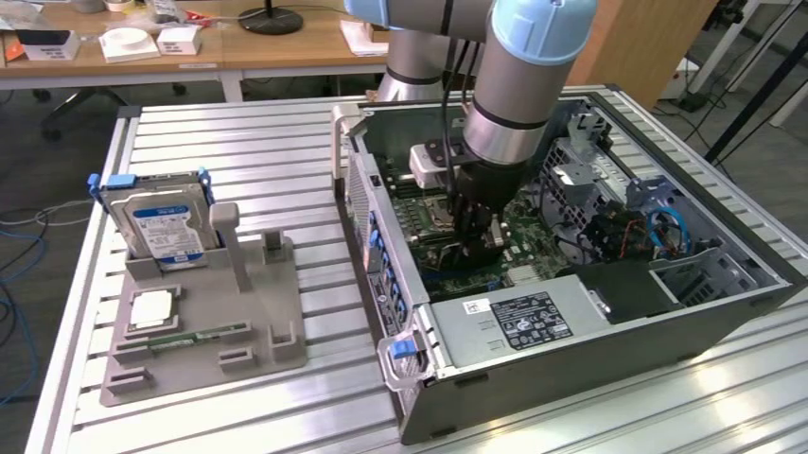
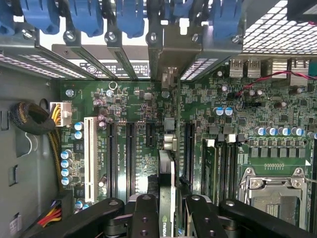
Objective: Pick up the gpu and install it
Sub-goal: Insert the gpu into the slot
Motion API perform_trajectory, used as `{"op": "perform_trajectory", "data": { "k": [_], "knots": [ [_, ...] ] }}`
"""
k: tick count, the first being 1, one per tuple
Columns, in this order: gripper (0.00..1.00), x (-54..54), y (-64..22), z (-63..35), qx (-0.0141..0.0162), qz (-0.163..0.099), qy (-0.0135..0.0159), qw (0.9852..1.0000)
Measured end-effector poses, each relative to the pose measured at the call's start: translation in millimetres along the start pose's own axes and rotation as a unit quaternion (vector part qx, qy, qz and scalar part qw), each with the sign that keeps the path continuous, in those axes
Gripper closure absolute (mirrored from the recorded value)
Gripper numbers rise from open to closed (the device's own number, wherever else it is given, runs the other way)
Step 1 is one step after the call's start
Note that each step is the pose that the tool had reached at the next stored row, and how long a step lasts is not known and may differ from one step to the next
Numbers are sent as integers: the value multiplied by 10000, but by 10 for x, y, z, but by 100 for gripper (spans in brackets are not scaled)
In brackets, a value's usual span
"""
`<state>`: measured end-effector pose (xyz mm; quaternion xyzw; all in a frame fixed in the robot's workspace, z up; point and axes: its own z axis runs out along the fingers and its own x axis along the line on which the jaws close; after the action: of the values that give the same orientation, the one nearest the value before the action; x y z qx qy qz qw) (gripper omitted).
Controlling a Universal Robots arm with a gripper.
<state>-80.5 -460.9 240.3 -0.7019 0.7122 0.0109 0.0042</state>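
The work surface is a slatted aluminium table (image 1: 253, 142). Near its edge on the exterior view's left stands a grey holder (image 1: 202, 322). A silver hard drive (image 1: 162, 222) with a blue label stands upright in the holder's far slot. A square processor chip (image 1: 149, 309) lies flat in a recess closer to the holder's near edge, and a small green memory stick (image 1: 200, 336) lies just beside it.

To the exterior view's right of the holder, an open computer case (image 1: 569, 284) rests on the table. Its green motherboard (image 2: 247, 109) is exposed. A grey power supply (image 1: 531, 320) with a black label occupies the near end of the case. A row of blue clips (image 2: 89, 17) lines the slot brackets along one case wall.

The arm (image 1: 518, 85) reaches down into the middle of the case. The gripper (image 2: 171, 213) is clenched on the graphics card (image 2: 167, 198). In the wrist view the card is seen edge-on, upright between the two black fingers (image 2: 143, 218), which press against its two faces. The card stands over the motherboard in line with a black expansion slot (image 2: 188, 146), between the group of long slots and the memory sockets. Whether its lower edge is already seated in a slot cannot be told.
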Motion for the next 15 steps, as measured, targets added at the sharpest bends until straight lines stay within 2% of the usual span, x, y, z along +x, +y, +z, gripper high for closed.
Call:
{"op": "perform_trajectory", "data": {
  "k": [9,10,11,14,15],
  "knots": [
    [74,-1,1,4,0,1,-4,10000],
    [73,-4,2,16,5,3,-20,10000],
    [73,-3,2,12,4,3,-12,10000],
    [55,-1,0,4,1,1,-3,10000],
    [55,-1,0,4,1,1,-3,10000]
  ]
}}
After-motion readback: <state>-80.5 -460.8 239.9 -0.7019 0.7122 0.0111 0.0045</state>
